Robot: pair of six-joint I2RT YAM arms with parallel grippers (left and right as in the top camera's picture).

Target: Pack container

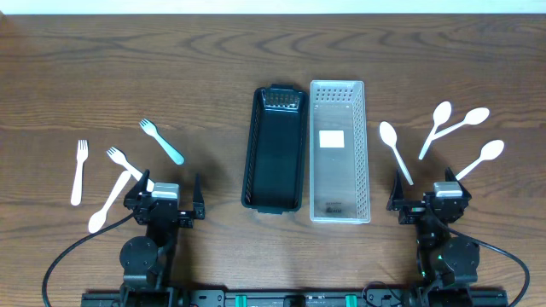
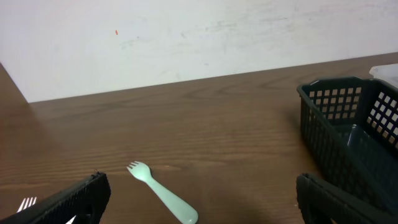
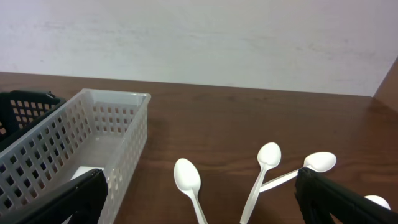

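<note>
A black basket and a clear perforated basket stand side by side mid-table; both look empty but for a white label in the clear one. Left of them lie a mint fork, two white forks and a white spoon. On the right lie several white spoons. My left gripper is open and empty near the front edge, with the mint fork between its fingers' line of sight. My right gripper is open and empty on the near side of the spoons.
The black basket's wall shows at the right of the left wrist view. The clear basket fills the left of the right wrist view. A white wall backs the wooden table.
</note>
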